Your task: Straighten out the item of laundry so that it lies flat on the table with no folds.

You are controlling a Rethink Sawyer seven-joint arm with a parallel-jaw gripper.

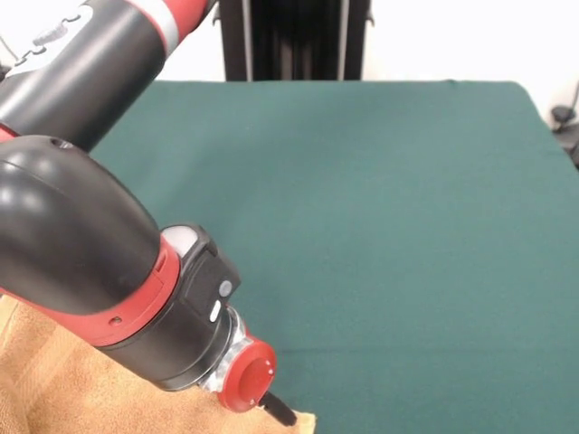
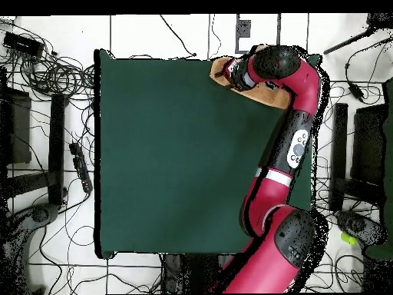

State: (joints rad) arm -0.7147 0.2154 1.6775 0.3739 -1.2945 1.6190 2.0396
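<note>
The orange-yellow towel [image 1: 54, 389] lies at the near left corner of the green table [image 1: 380, 226] in the front view, mostly hidden under the arm. In the overhead view the towel [image 2: 272, 97] sits at the table's [image 2: 169, 154] far right corner, only its edges showing around the arm's wrist. My gripper [image 1: 277, 410] points down at the towel's edge; only a dark tip shows below the red wrist flange. In the overhead view the gripper [image 2: 227, 73] is over the towel's left end. It is open and not holding the cloth.
The red and black arm [image 1: 81, 262] fills the left of the front view and runs along the table's right side in the overhead view [image 2: 295, 146]. Cables and stands [image 2: 54, 77] lie on the floor around the table.
</note>
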